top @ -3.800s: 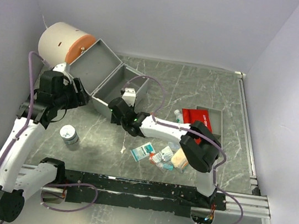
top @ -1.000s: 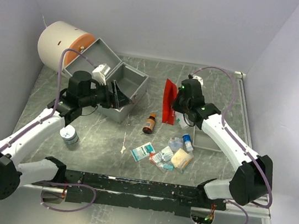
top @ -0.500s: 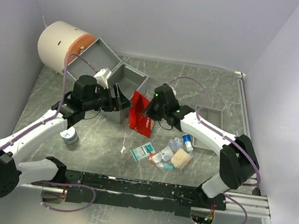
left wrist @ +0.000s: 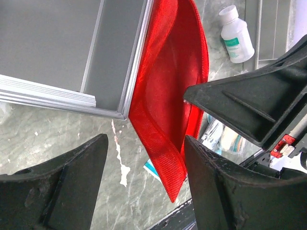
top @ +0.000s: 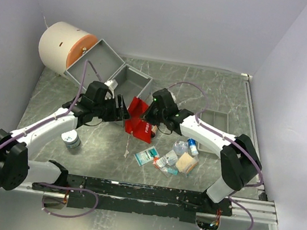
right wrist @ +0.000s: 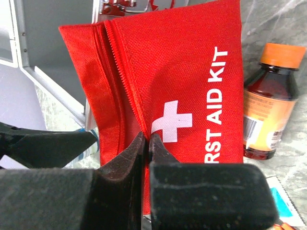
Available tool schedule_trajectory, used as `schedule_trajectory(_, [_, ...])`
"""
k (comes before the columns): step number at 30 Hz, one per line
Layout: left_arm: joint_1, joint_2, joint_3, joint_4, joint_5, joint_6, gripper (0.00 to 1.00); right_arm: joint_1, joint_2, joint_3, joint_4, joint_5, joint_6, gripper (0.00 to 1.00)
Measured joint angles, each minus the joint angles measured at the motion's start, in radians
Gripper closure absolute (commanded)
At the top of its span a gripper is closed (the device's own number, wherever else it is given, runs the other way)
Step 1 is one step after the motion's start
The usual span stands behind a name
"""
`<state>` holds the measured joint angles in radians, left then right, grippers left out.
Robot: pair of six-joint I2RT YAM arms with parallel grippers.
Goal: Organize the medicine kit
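Both arms reach inward — left fingers (left wrist: pixel 60 191) spread wide, right fingers (right wrist: pixel 120 167) apparently pinched shut.

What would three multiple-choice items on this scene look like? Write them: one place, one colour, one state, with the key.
1. The red pouch is: A) beside the open grey case B) inside it C) under it.
2. The brown bottle has a cap that is: A) white B) orange C) green.
3. The right gripper is: A) open B) shut on the bottle C) shut on the pouch.
Key: A, it hangs next to the case's edge; B, the right wrist view shows orange; C, it pinches the fabric.
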<state>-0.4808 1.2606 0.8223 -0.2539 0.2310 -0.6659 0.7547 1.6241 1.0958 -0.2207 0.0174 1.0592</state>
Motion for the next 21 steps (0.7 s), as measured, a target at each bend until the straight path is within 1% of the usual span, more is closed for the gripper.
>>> schedule_trajectory(3, [0.000, 0.000, 0.000, -0.008, 0.002, -0.001, 0.25, 0.001, -0.003, -0.005, 0.032, -0.012, -0.006, 1.00])
schedule_trajectory(6, [0.000, 0.003, 0.000, -0.007, 0.012, -0.009, 0.28, 0.002, -0.032, -0.043, 0.076, -0.027, -0.020, 1.00])
schedule_trajectory(12, [0.000, 0.006, 0.000, 0.001, 0.046, -0.047, 0.39, 0.002, -0.137, -0.142, 0.146, -0.040, -0.032, 1.00])
schedule_trajectory(16, [0.000, 0.006, 0.000, 0.016, 0.051, -0.057, 0.46, 0.002, -0.146, -0.155, 0.185, -0.064, -0.035, 1.00])
schedule_trajectory(19, [0.000, 0.006, 0.000, 0.022, 0.059, -0.058, 0.58, 0.002, -0.141, -0.158, 0.206, -0.080, -0.034, 1.00])
schedule_trajectory(21, [0.000, 0.006, 0.001, 0.021, 0.062, -0.053, 0.71, 0.003, -0.128, -0.157, 0.219, -0.088, -0.034, 1.00])
